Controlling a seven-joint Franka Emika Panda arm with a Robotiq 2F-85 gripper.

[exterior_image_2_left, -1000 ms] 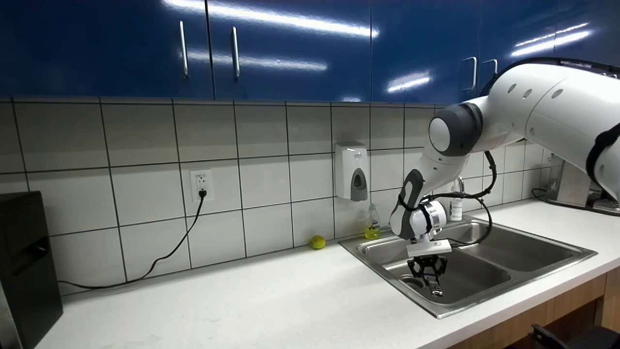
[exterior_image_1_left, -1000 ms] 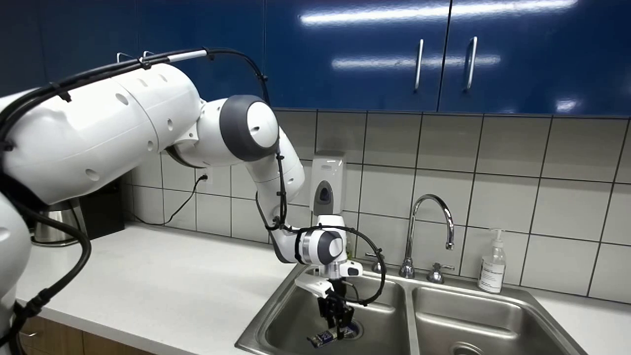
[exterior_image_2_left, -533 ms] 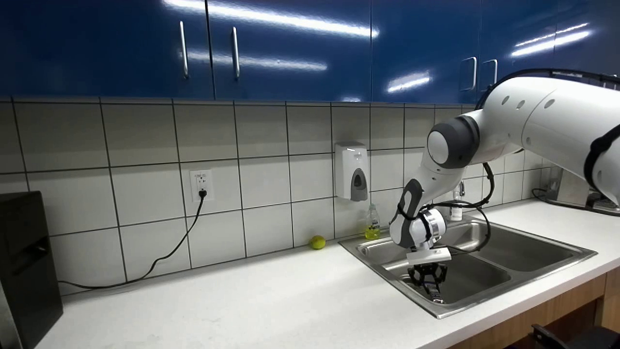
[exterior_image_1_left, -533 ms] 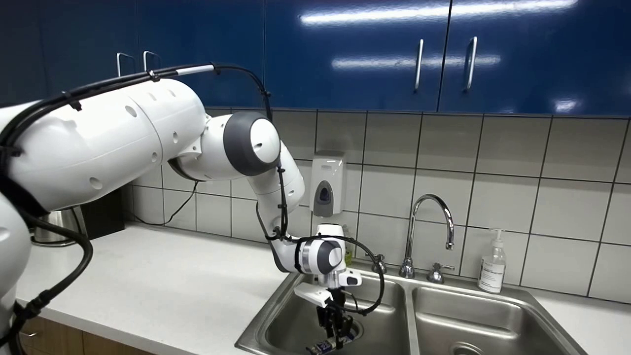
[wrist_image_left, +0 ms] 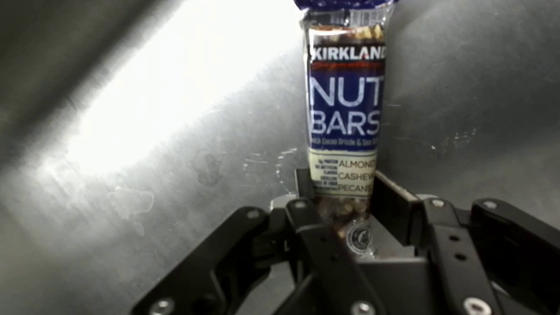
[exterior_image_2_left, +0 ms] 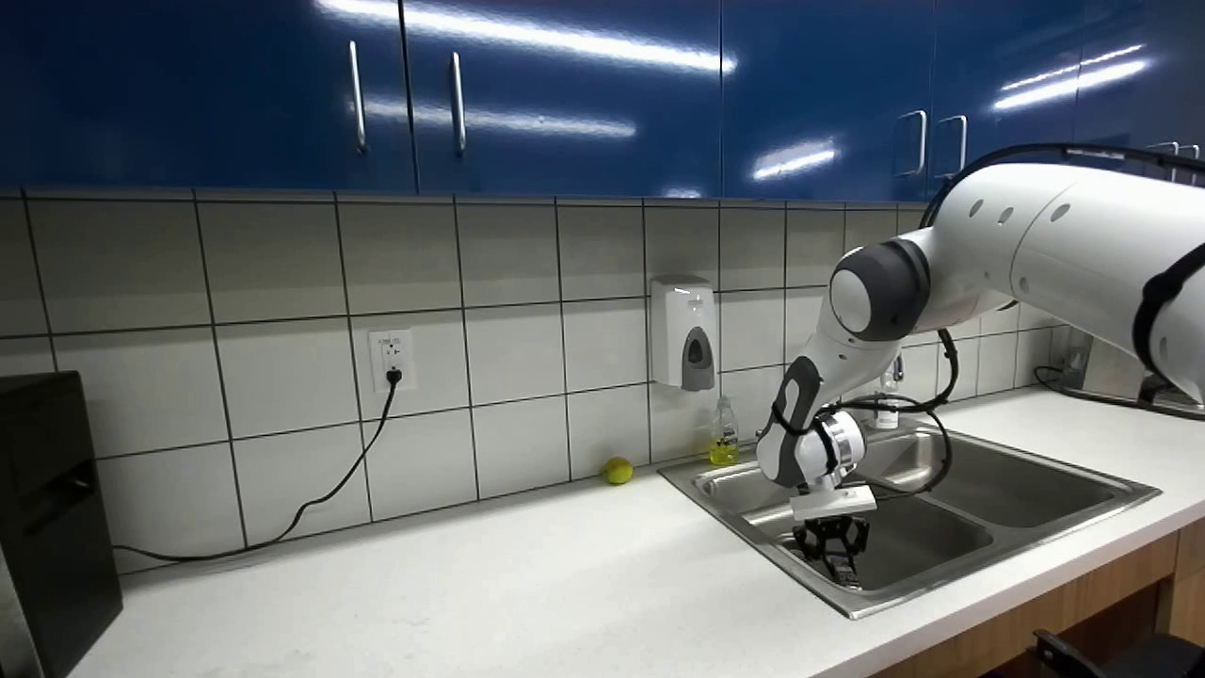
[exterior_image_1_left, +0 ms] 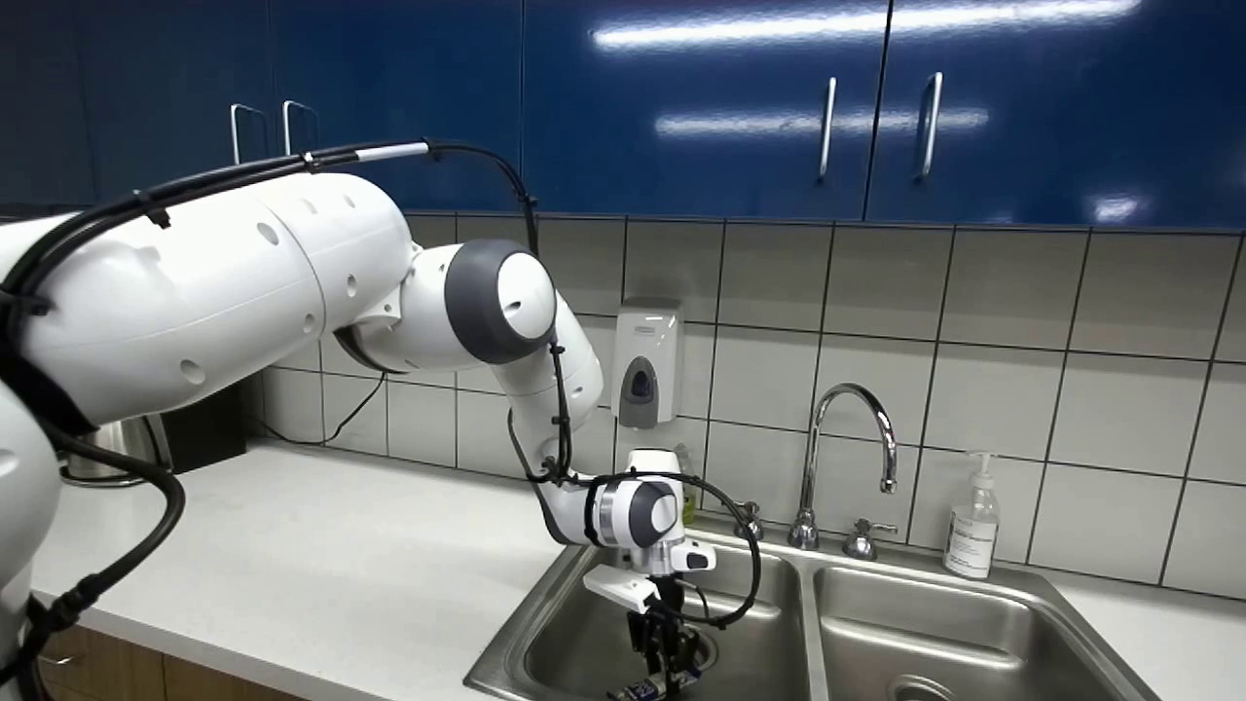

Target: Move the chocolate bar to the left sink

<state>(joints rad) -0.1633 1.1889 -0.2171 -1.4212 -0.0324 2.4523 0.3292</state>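
You are holding a Kirkland nut bar (wrist_image_left: 345, 109) inside the left sink (exterior_image_1_left: 754, 647), the fingers (wrist_image_left: 396, 212) of your gripper (wrist_image_left: 343, 188) clamping one end from both sides. In both exterior views the wrapped bar is jutting below the gripper, near the drain (exterior_image_1_left: 710, 650), and pointing toward the front edge of the bench (exterior_image_2_left: 424, 593); whether it is touching the sink's floor, the views are not making clear. At the bench's back edge, a gooseneck faucet (exterior_image_1_left: 809, 487) is rising with a pump bottle (exterior_image_1_left: 971, 535) standing near it, while in an exterior view a clear bottle of yellow-green liquid (exterior_image_2_left: 724, 438) is standing by the sink's rear corner and a yellow-green fruit (exterior_image_2_left: 618, 471) is resting near it.
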